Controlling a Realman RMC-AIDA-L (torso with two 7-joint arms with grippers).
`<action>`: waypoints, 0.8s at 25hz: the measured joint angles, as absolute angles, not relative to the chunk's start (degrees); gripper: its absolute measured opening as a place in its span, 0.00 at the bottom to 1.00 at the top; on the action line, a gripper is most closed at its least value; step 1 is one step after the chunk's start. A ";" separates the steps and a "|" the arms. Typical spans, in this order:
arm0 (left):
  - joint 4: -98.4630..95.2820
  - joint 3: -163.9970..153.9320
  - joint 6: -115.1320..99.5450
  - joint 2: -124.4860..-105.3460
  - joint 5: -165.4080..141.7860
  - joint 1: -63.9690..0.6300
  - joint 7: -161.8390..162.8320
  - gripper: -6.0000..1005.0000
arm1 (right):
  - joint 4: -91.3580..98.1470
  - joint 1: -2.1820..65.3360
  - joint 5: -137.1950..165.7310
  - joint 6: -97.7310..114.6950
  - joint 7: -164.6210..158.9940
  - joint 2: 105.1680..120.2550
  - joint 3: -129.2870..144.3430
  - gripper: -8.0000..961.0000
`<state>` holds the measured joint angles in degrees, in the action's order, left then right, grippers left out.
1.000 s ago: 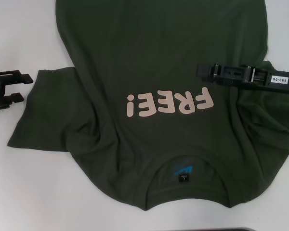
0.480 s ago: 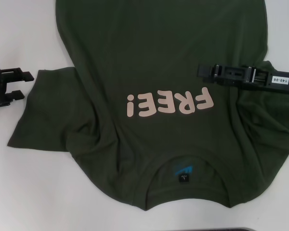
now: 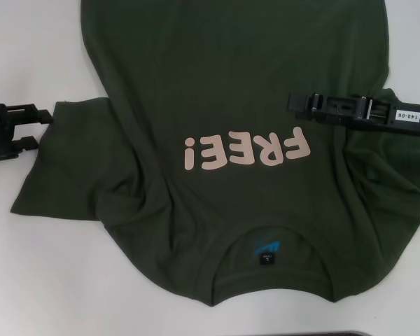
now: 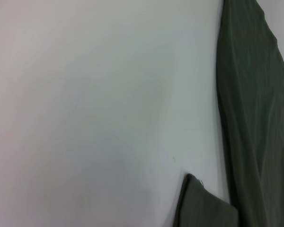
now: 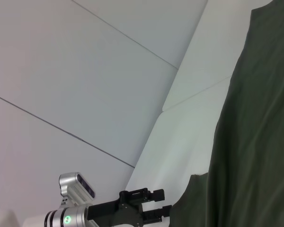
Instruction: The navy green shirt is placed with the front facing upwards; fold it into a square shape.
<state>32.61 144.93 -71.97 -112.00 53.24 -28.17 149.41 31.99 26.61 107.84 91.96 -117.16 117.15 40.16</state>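
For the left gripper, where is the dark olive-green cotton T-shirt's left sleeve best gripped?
Probably the outer hem of the flat left sleeve of the dark olive-green cotton T-shirt, approached from the robot's left: the left gripper sits beside that edge on the white table.

Your left gripper (image 3: 33, 124) was black, blocky plastic on a silver wrist with a green light. Your right gripper (image 3: 297, 105) was black, wearing a white "140-06" label (image 3: 406, 116).

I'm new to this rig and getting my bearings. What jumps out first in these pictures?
The dark olive-green shirt fills the white table, front up, with pink letters mid-chest and the collar nearest the robot. The right gripper hovers over it beside the letters; the left gripper sits at the sleeve edge.
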 joint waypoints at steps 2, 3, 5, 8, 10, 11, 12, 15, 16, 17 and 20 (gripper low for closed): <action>32.43 144.93 -71.97 -112.03 53.23 -28.19 149.36 0.65 | 31.99 26.61 107.84 91.95 -117.16 117.15 40.16 0.89; 32.38 144.93 -71.97 -112.03 53.22 -28.19 149.36 0.65 | 31.99 26.60 107.84 91.94 -117.16 117.15 40.17 0.89; 32.35 144.93 -71.97 -112.04 53.21 -28.20 149.35 0.65 | 31.99 26.55 107.84 91.93 -117.16 117.15 40.17 0.89; 32.34 144.93 -71.98 -112.05 53.18 -28.21 149.33 0.65 | 31.99 26.54 107.84 91.95 -117.16 117.15 40.16 0.89; 32.34 144.93 -71.98 -112.04 53.17 -28.25 149.33 0.65 | 31.99 26.53 107.84 91.99 -117.16 117.15 40.17 0.89; 32.34 144.93 -71.98 -112.05 53.17 -28.28 149.33 0.65 | 31.99 26.51 107.84 92.02 -117.16 117.15 40.17 0.89; 32.34 144.93 -71.98 -112.07 53.17 -28.31 149.33 0.65 | 31.99 26.49 107.84 92.04 -117.16 117.15 40.17 0.89; 32.34 144.93 -72.11 -112.08 53.17 -28.40 149.32 0.65 | 31.99 26.48 107.84 92.07 -117.16 117.15 40.17 0.89; 32.34 144.93 -72.20 -112.08 53.17 -28.44 149.32 0.65 | 32.00 26.47 107.84 92.08 -117.16 117.15 40.17 0.89; 32.34 144.93 -72.30 -112.08 53.17 -28.46 149.32 0.65 | 31.99 26.46 107.84 92.09 -117.16 117.13 40.17 0.89; 32.34 144.93 -72.38 -112.07 53.17 -28.48 149.32 0.65 | 31.99 26.45 107.84 92.16 -117.16 117.07 40.17 0.89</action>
